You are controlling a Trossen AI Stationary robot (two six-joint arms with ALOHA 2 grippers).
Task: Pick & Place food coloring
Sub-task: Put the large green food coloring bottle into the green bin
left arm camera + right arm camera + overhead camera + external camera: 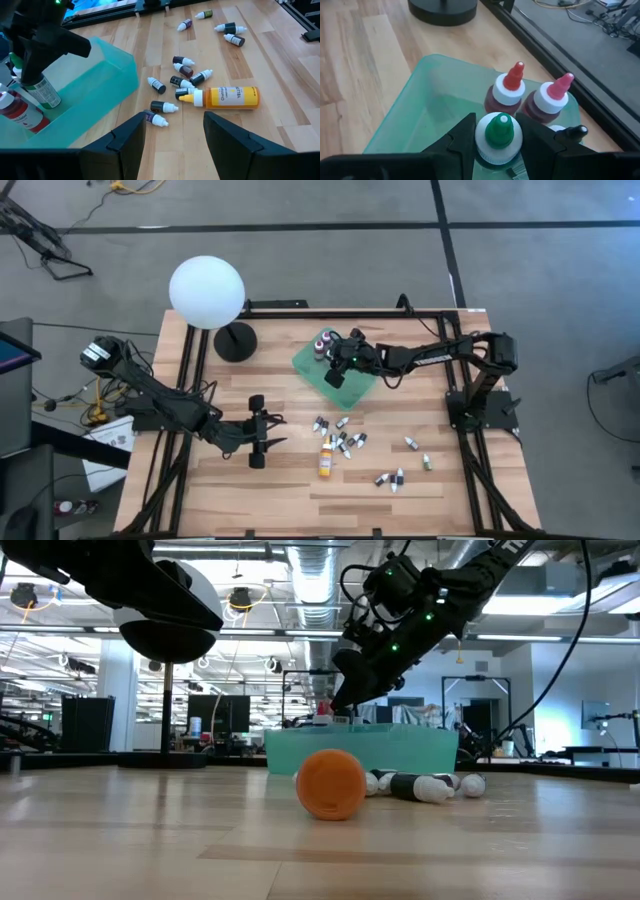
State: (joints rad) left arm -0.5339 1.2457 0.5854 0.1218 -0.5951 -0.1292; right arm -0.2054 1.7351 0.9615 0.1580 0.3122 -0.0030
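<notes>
A pale green tray (305, 360) sits far of centre on the wooden table. My right gripper (499, 140) reaches down into it, part open around a green-capped food coloring bottle (45, 92). Two red bottles (512, 85) stand upright in the tray beside it. Several tiny dark bottles with white caps (185, 75) lie on their sides on the wood near a larger yellow bottle (230, 96). My left gripper (175, 145) hovers open to the left of that scatter (345, 438), touching nothing. My right gripper straddles the green bottle at its white collar (485, 142) just under the green cap, one finger (462, 137) on each side. The fingers come from above, pointing down into the tray. The bottle is nearly upright below them; I cannot tell whether its base rests on the tray floor.
A white globe lamp (207, 292) on a black round base (235, 340) stands left of the tray. More small bottles (400, 475) lie toward the near right. Black frame rails (190, 360) run along the table's sides. The yellow bottle's orange end (330, 783) faces the low camera.
</notes>
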